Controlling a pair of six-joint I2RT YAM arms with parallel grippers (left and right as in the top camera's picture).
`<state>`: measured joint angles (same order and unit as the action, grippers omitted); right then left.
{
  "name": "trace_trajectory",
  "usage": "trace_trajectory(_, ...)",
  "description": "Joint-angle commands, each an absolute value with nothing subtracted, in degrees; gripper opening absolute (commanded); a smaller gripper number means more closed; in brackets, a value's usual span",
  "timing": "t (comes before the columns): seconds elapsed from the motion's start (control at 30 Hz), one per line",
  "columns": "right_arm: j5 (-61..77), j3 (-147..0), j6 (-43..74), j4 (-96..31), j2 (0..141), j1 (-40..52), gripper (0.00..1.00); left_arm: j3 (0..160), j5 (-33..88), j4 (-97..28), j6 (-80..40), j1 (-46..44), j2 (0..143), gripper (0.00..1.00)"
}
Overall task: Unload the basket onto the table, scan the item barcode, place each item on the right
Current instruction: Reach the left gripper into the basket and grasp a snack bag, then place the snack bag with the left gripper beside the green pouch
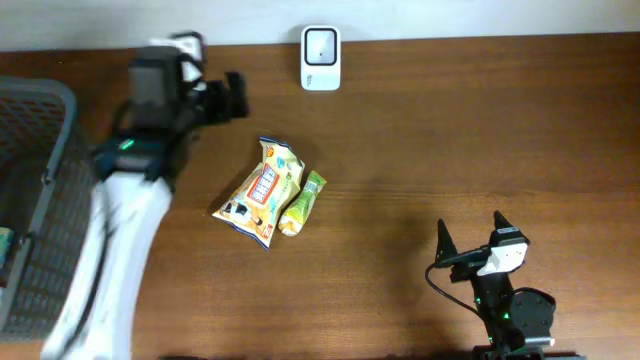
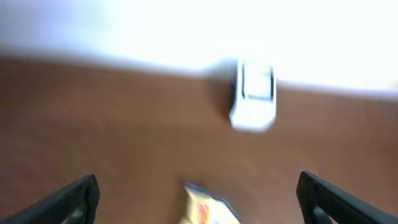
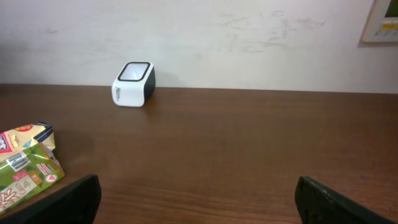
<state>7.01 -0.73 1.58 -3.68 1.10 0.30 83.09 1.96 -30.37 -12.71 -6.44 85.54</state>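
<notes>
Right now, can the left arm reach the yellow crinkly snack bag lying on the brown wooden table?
Probably yes. The left gripper is open and sits just up-table of the yellow snack bag, with only bare wooden table between them. The green packet lies against the bag's far side, not the approach.

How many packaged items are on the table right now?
2: a yellow snack bag left of centre, and a green packet lying against it, on the side away from the basket. The basket may hide more.
</notes>
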Motion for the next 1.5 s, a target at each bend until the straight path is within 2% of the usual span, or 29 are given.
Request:
trace_trajectory(0.0,7.09,-0.32,2.13,-3.77,0.84,-0.01,0.99,84.23,-21.12,-32.51,1.85,1.63,70.91,0.99)
trace_trajectory(0.1,7.09,-0.32,2.13,-3.77,0.84,-0.03,0.99,84.23,-27.38,-34.44,6.35,17.08,69.45,0.99)
trace_trajectory(0.13,7.09,-0.32,2.13,-3.77,0.84,-0.03,0.99,84.23,-26.26,-33.61,6.50,22.57,70.74,0.99)
trace_trajectory(0.17,7.09,-0.32,2.13,-3.75,0.84,-0.03,0.99,84.23,-18.87,-32.08,11.49,27.90,72.60,0.99)
trace_trajectory(0.23,7.09,-0.32,2.13,-3.77,0.84,-0.03,0.99,87.81,-14.26,-33.36,12.51,33.08,76.55,1.00)
trace_trajectory(0.37,7.09,-0.32,2.13,-3.75,0.84,-0.01,0.99,101.47,-14.37,-48.42,10.74,36.03,91.13,1.00)
trace_trajectory(0.5,7.09,-0.32,2.13,-3.75,0.84,-0.01,0.99,101.30,-14.31,-52.73,6.98,39.88,102.91,0.84)
trace_trajectory(0.57,7.09,-0.32,2.13,-3.75,0.84,-0.01,0.99,101.25,-14.31,-54.43,3.70,41.91,107.39,0.72)
trace_trajectory(0.6,7.09,-0.32,2.13,-3.75,0.84,-0.01,0.98,100.84,-14.31,-55.66,0.62,43.33,110.63,0.71)
trace_trajectory(0.67,7.09,-0.32,2.13,-3.75,0.84,-0.01,0.99,98.35,-14.39,-54.81,0.64,43.79,113.86,0.63)
trace_trajectory(0.87,7.09,-0.32,2.13,-3.77,0.84,-0.01,0.99,86.91,-19.38,-37.56,0.86,44.56,116.22,0.63)
trace_trajectory(1.07,7.09,-0.32,2.13,-3.77,0.84,-0.03,0.99,86.91,-19.49,-35.97,0.86,47.92,119.98,0.61)
trace_trajectory(1.13,7.09,-0.32,2.13,-3.75,0.84,-0.01,0.99,86.91,-19.44,-35.99,0.86,47.90,121.62,0.52)
trace_trajectory(1.2,7.09,-0.32,2.13,-3.75,0.84,-0.01,0.99,86.91,-19.29,-35.73,0.86,47.90,122.15,0.38)
trace_trajectory(1.27,7.09,-0.32,2.13,-3.77,0.84,-0.01,0.99,86.91,-19.29,-34.89,0.84,47.90,122.15,0.36)
trace_trajectory(1.3,7.09,-0.32,2.13,-3.77,0.84,-0.01,0.99,86.91,-19.27,-34.76,0.84,47.90,122.15,0.30)
trace_trajectory(1.33,7.09,-0.32,2.13,-3.77,0.84,-0.03,0.99,86.91,-19.25,-34.89,0.84,47.90,122.15,0.00)
trace_trajectory(1.47,7.09,-0.32,2.13,-3.77,0.84,-0.03,0.99,88.66,-12.99,-37.32,0.86,47.11,119.48,0.00)
